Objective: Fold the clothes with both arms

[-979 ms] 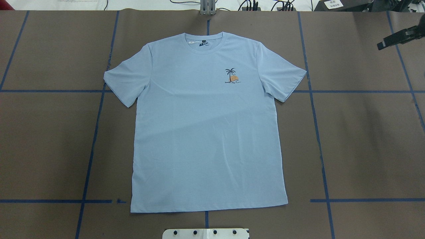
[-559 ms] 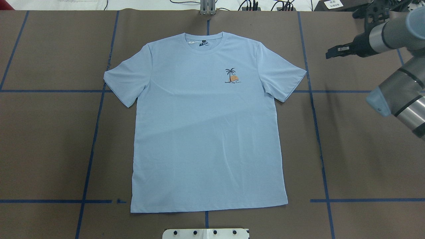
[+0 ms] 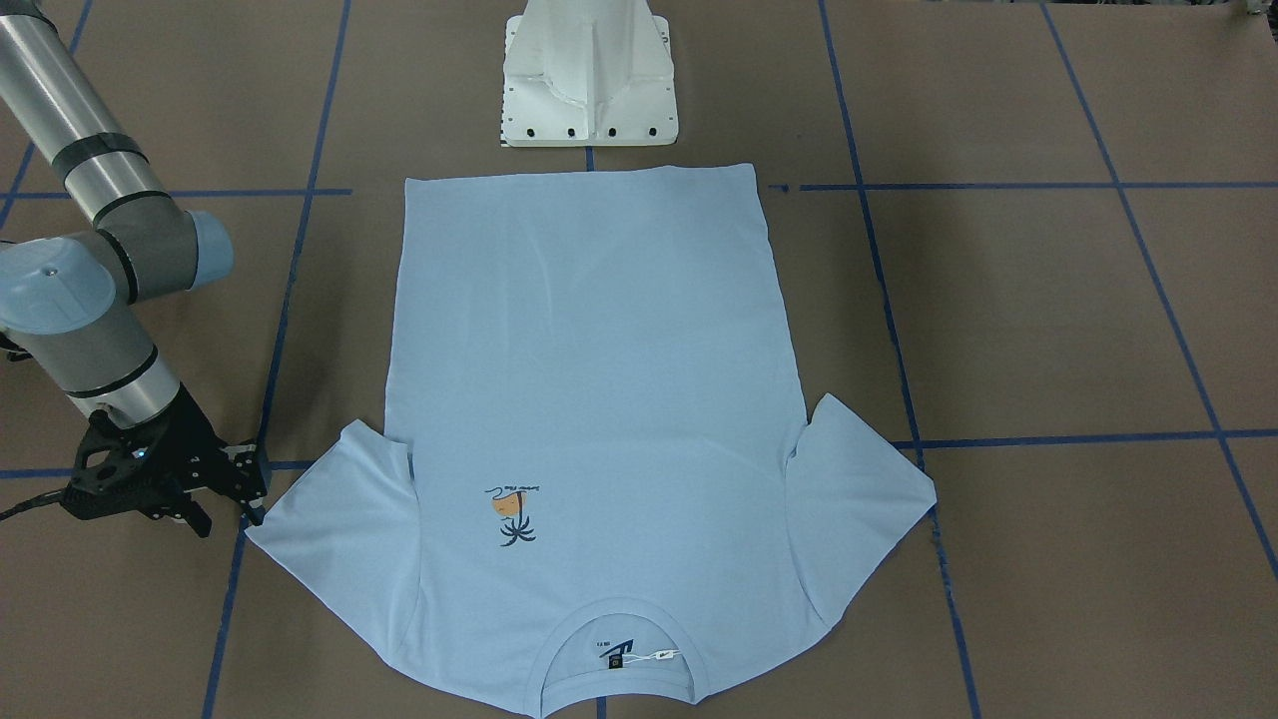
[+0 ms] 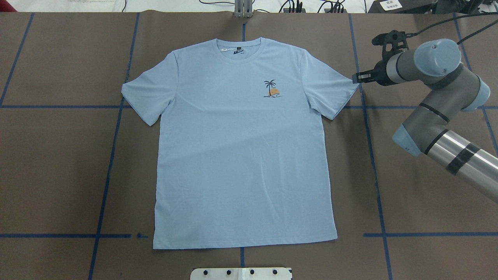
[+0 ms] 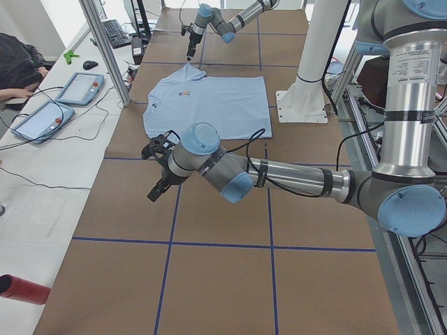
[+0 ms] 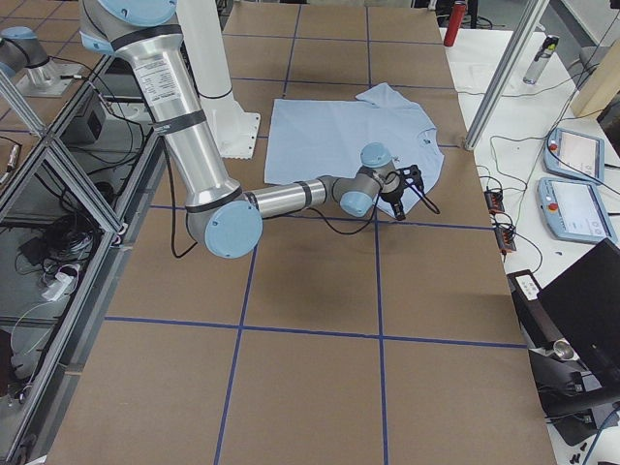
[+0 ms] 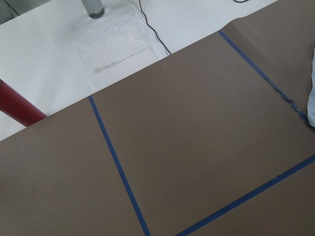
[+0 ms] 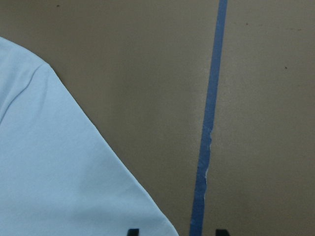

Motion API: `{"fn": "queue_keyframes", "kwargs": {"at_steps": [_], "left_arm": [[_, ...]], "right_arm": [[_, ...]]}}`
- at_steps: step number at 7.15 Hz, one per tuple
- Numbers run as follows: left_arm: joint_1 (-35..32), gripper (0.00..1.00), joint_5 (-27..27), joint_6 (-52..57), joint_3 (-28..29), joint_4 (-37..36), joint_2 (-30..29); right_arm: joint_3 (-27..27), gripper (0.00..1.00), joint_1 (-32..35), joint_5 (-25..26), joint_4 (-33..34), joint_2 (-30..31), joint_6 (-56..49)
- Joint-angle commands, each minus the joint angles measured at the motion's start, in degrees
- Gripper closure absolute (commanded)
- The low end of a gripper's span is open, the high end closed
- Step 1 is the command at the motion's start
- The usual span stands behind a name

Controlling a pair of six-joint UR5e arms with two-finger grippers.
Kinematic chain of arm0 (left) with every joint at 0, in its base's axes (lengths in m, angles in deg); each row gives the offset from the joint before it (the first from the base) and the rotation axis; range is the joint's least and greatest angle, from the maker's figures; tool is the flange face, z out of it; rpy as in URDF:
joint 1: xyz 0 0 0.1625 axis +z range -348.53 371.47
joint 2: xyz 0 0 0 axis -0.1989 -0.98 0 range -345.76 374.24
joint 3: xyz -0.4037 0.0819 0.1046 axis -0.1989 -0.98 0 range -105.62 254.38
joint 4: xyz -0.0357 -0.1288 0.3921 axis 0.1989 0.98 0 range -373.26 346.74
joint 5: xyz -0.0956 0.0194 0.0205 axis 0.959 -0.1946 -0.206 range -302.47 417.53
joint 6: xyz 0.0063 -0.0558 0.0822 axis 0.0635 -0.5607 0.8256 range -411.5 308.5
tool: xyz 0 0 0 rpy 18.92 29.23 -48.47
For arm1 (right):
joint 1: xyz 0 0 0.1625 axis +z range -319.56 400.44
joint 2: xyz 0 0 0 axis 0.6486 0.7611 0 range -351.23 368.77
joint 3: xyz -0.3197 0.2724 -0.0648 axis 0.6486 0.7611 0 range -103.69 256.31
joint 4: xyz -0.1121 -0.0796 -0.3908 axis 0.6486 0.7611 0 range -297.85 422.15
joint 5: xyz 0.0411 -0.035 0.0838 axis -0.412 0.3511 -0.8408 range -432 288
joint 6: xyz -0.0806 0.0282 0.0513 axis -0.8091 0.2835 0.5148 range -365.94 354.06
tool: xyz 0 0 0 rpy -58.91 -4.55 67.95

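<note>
Because the T-shirt lies flat and all spread out on the desk, no fold is made yet. My right tool hangs just beside one sleeve, spread apart, I think. My left tool is well away from it, and I cannot tell if it is apart or together.

Right gripper low, jaws parted; left gripper hovering, state unclear

The T-shirt is spread flat on the middle of the table, collar at the far side and hem near the pedestal base. The right gripper is held just beside the tip of the sleeve on the right. The left gripper is held well apart, out to the shirt's left.
</note>
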Motion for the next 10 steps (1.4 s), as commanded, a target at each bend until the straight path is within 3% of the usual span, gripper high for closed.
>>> {"fn": "queue_keyframes", "kwargs": {"at_steps": [1, 3, 5, 6, 7, 10], "left_arm": [[-0.09, 0.0, 0.0, 0.0, -0.14, 0.09, 0.09], [-0.09, 0.0, 0.0, 0.0, -0.15, 0.09, 0.09], [-0.09, 0.0, 0.0, 0.09, -0.15, 0.09, 0.09], [-0.09, 0.0, 0.09, 0.18, -0.15, 0.09, 0.09], [-0.09, 0.0, 0.09, 0.18, -0.15, 0.09, 0.09], [-0.09, 0.0, 0.09, 0.27, -0.15, 0.09, 0.18]], "right_arm": [[2.56, 0.4, -0.56, 0.29, -0.02, -1.4, -0.02], [3.89, 0.42, -1.26, 1.25, -0.02, -1.49, -0.02], [3.89, 0.54, -1.44, 1.25, -0.02, -1.58, 0.07], [3.8, 0.72, -1.44, 1.25, -0.02, -1.67, 0.07], [3.71, 1.0, -1.44, 1.17, -0.02, -1.67, -0.02], [1.7, 1.0, -1.44, 0.82, 1.99, -4.38, 1.29]]}}
